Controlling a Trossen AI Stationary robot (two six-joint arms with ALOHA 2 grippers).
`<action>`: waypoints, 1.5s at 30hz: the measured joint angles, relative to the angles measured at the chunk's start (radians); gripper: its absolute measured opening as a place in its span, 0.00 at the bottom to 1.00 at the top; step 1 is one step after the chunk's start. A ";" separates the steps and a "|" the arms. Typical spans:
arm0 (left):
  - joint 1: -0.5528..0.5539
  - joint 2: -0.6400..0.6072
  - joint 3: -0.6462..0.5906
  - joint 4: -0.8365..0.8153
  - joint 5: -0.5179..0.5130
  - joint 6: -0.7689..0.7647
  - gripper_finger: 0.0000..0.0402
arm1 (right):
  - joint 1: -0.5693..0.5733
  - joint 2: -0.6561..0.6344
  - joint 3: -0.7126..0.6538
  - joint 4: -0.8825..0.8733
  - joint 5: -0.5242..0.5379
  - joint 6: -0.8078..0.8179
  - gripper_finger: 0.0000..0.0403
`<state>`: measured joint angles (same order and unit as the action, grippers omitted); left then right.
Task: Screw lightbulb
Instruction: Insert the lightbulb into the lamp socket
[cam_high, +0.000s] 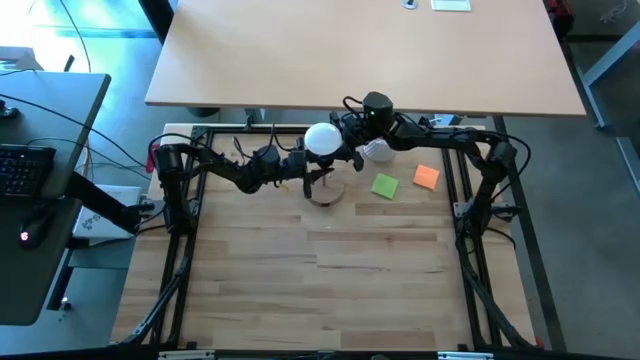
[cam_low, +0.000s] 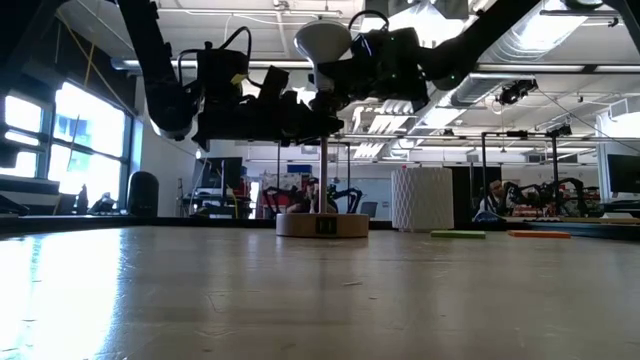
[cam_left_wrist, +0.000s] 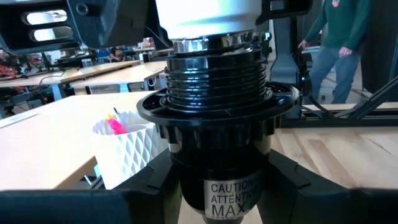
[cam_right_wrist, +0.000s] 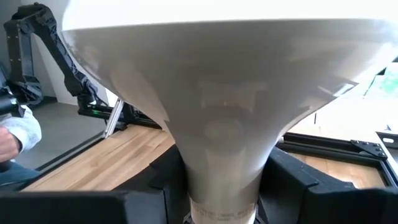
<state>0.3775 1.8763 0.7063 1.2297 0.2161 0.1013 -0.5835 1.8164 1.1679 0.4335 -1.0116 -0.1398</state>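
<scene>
Lighting: strong daylight glare, upper left of high view, washing out the floor. Low view: bright window (cam_low: 75, 130) at left, arms silhouetted, tabletop (cam_low: 320, 290) glossy. Right wrist view: lightbulb (cam_right_wrist: 224, 93) overexposed at top, background soft.

The pale wooden plank surface (cam_high: 330, 290) sits inside a black metal frame (cam_high: 185, 270), with a tan desk (cam_high: 360, 50) beyond it and a dark desk carrying a keyboard (cam_high: 25, 170) to one side. Bright windows (cam_low: 65, 140) light the room, ceiling light strips (cam_low: 375, 120) run overhead, and a person in a green top (cam_left_wrist: 339, 37) stands past the workbenches.
</scene>
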 joint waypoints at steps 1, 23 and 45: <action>-0.001 0.000 0.000 0.000 0.000 0.000 0.35 | 0.000 0.000 0.001 -0.020 0.004 -0.013 0.38; -0.032 0.000 -0.009 0.025 -0.104 0.008 0.35 | 0.027 -0.005 0.001 -0.122 0.139 -0.053 0.35; -0.087 -0.047 -0.088 0.056 -0.322 0.095 0.35 | 0.056 -0.005 0.004 -0.124 0.281 -0.016 0.34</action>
<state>0.2905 1.8289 0.6187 1.2854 -0.1056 0.1961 -0.5270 1.8115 1.1717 0.3096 -0.7304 -0.1557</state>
